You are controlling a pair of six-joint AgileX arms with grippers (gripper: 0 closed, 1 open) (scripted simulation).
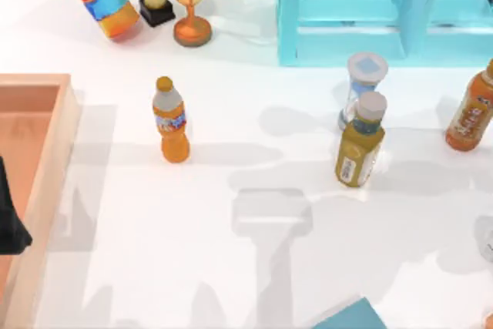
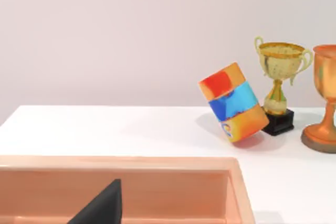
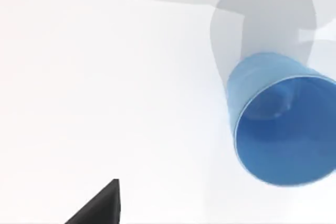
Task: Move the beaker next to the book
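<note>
Beaker [image 3: 283, 129] plain, bottle labels [image 1: 169, 121] unreadable

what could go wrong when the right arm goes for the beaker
The beaker stands open-mouthed and light-looking on the bare white table; a hand closing off-centre could tip or push it away. On the way to the book at the table's near edge, a low carry might clip the yellow bottle or set the beaker on the cover.
</note>
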